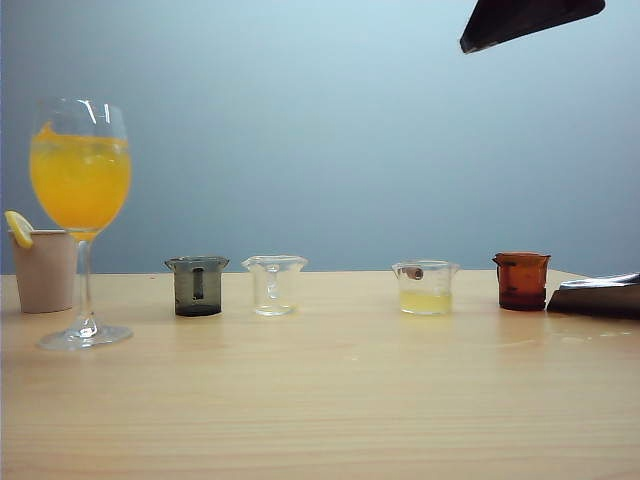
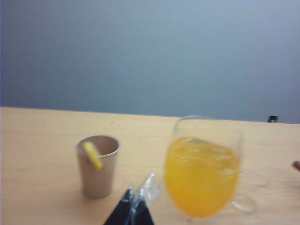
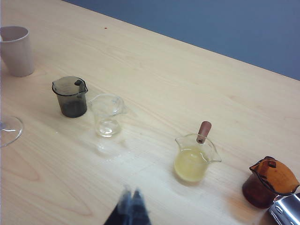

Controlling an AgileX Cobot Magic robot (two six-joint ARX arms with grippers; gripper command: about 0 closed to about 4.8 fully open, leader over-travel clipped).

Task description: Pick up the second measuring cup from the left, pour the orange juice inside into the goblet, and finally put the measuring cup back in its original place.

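Observation:
The second measuring cup [image 1: 274, 284] [image 3: 107, 114] stands upright on the table, clear and holding no liquid that I can see, between a smoky grey cup [image 1: 197, 285] and a cup of pale yellow liquid [image 1: 425, 288]. The orange juice [image 1: 80, 183] [image 2: 200, 176] fills the bowl of the goblet [image 1: 84, 290] at far left. My left gripper [image 2: 134, 202] is shut and empty, hanging back just short of the goblet [image 2: 236, 136]. My right gripper [image 3: 131, 196] is shut with nothing in it, high above the table's right half; its dark tip [image 1: 470, 42] shows at upper right.
A beige cup with a lemon slice [image 1: 43, 268] [image 2: 98, 166] stands just behind the goblet. An amber cup [image 1: 521, 280] [image 3: 268, 183] ends the row on the right, with a silver-dark object [image 1: 600, 296] lying beside it at the table's right edge.

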